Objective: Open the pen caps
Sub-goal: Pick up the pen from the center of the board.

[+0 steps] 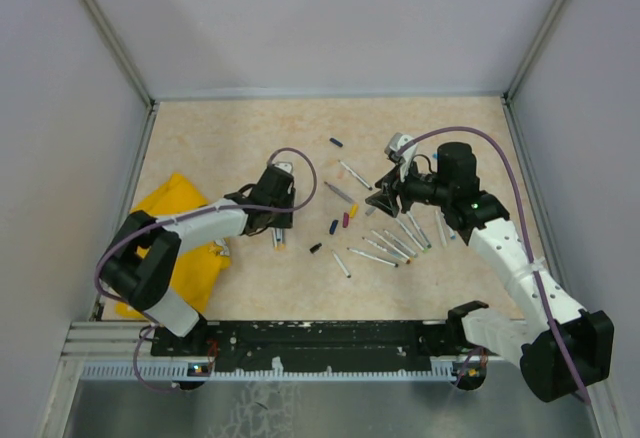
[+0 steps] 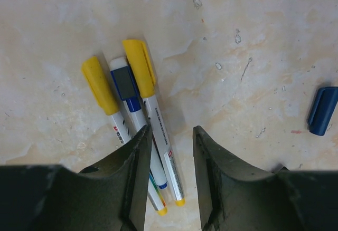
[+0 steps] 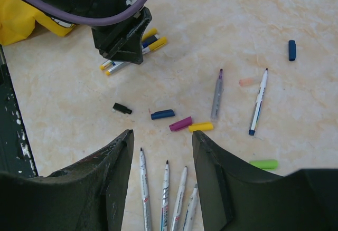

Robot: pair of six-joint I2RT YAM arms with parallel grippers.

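**Desk-side:** What sits closest to the arm bases?

**Me:** The yellow cloth (image 1: 170, 198), crumpled at the near left of the desk (image 1: 230, 128). I'll place everything from it. Just to its right I see three capped pens (image 2: 127, 86) lying side by side. Two have yellow caps and the middle one has a blue-and-grey cap.

**Desk-side:** And the left jaws?

**Me:** They are down over the tail ends of those three and standing apart. One finger (image 2: 134, 178) covers part of the barrels, and bare desk shows in the gap, so I read no clamp on anything.

**Desk-side:** Further right?

**Me:** Loose pen caps (image 3: 162, 114) lie in a short line: black, blue, magenta, yellow, the last two nearly touching. Well right of the cloth is a row of uncapped pens (image 3: 166, 191), fanned out with their tips bare. My right jaws hang over that row, apart, gripping nothing.

**Desk-side:** Farther back?

**Me:** A grey pen (image 3: 217, 94) and a white pen (image 3: 258, 102) lie there, both uncapped. Behind them, far back and right of the cloth, is a single dark blue cap (image 3: 292, 50).
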